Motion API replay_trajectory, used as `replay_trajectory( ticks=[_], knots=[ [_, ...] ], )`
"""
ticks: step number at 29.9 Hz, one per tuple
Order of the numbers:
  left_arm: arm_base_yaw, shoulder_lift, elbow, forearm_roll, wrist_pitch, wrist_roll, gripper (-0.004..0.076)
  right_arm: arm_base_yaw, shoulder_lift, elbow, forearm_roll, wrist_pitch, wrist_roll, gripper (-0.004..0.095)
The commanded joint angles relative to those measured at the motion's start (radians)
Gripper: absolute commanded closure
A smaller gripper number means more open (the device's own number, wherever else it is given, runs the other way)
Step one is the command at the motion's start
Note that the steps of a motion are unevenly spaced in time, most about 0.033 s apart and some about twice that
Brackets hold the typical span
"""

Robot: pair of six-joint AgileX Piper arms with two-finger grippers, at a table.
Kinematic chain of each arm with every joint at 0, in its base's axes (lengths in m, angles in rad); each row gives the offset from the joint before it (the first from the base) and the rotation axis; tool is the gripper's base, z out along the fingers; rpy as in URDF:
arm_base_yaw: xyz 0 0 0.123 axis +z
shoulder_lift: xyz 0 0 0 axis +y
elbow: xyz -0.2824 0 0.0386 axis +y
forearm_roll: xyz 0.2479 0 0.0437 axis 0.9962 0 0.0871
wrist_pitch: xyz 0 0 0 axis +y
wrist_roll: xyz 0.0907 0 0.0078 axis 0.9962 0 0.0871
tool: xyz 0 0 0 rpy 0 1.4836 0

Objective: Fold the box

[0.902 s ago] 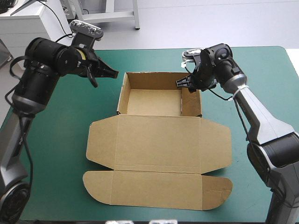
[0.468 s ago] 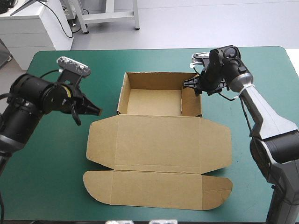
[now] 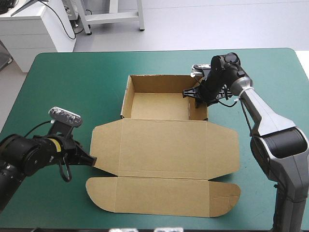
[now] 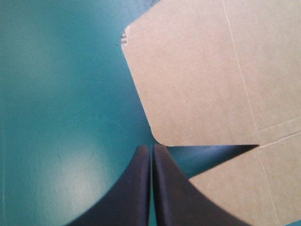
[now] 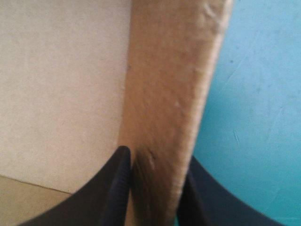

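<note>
The brown box (image 3: 164, 150) lies mid-table as an open tray with raised walls at the far side and its lid flat toward the near edge. My left gripper (image 3: 91, 161) is shut and low over the teal-green cover, its tip at the notch between the lid's left side flap and the front flap. The left wrist view shows that gripper (image 4: 151, 150) as one pointed arch just short of the box's rounded flap corner (image 4: 197, 80). My right gripper (image 3: 189, 92) is at the middle of the tray's right wall. Its fingers (image 5: 153, 157) straddle the box's right wall (image 5: 169, 84), nearly shut on it.
Bare teal-green cover (image 3: 63, 72) lies left of the tray and along the table's right side (image 3: 280, 87). The lid's front flap (image 3: 159, 195) reaches close to the near table edge.
My left arm has swung from beside the tray's far left corner toward the near side, down to the lid's left edge. My right gripper moved down onto the tray's right wall.
</note>
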Motion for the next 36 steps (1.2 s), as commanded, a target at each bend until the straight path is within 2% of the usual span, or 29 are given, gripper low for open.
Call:
replay_trajectory(
  ticks=[1, 2, 12, 17, 28, 36],
  knots=[
    [-0.004, -0.090, 0.037, -0.037, -0.039, -0.010, 0.0731, -0.004, -0.053, -0.026, 0.014, 0.008, -0.023, 0.0899],
    [-0.004, -0.109, 0.049, -0.040, -0.034, -0.010, 0.0731, -0.004, -0.053, -0.026, 0.009, 0.008, -0.026, 0.0926],
    [-0.004, -0.391, 0.236, -0.040, -0.025, -0.048, 0.0731, -0.008, -0.057, -0.026, -0.084, 0.008, -0.015, 0.0927],
    [-0.004, -0.485, 0.310, -0.040, 0.001, -0.078, 0.0731, -0.066, -0.083, -0.032, -0.086, 0.008, -0.015, 0.0928],
    [-0.004, -0.553, 0.330, -0.027, 0.078, -0.103, 0.0731, -0.406, -0.221, -0.025, -0.163, 0.010, -0.077, 0.0927],
    [-0.004, -0.553, 0.330, -0.023, 0.080, -0.103, 0.0731, -0.616, -0.245, -0.026, -0.229, 0.010, -0.094, 0.0927]
  ],
)
